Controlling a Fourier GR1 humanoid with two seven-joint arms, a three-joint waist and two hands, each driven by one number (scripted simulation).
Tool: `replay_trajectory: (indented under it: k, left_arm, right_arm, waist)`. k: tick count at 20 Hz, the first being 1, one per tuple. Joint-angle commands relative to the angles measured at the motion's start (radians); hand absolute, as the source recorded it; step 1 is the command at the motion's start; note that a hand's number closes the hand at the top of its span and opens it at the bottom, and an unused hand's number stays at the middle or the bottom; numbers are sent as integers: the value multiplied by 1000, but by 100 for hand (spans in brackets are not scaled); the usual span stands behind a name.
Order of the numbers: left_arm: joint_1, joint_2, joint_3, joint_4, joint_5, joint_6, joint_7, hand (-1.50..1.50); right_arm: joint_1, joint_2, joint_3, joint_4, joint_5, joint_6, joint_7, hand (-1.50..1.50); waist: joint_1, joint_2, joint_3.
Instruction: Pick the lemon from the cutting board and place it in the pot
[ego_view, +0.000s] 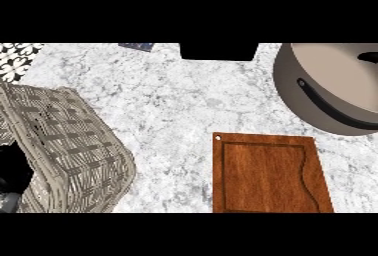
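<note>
I look down at the white-grey marbled surface (177, 100). The brown wooden cutting board with a carved groove (267, 172) lies near the lower edge, and I see no lemon on it, nor anywhere else in my view. The large grey round pot with a dark handle (325, 85) stands at the upper right, just beyond the board's far corner, so the carry should be short. Its inside is mostly cut off, so I cannot tell if the lemon is already there. A woven grey wicker basket (66, 150) sits at the left. Beside it at the left edge there is a dark shape, perhaps my left hand; I cannot tell its state. My right hand is not visible.
</note>
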Motion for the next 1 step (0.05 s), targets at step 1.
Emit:
replay_trajectory:
  k: [1]
  left_arm:
    - [5,-52,-12,-10,-21,38,15,0]
  right_arm:
    - [97,-59,-24,7,-28,90,-65,-150]
  waist:
    - [-17,0,-15]
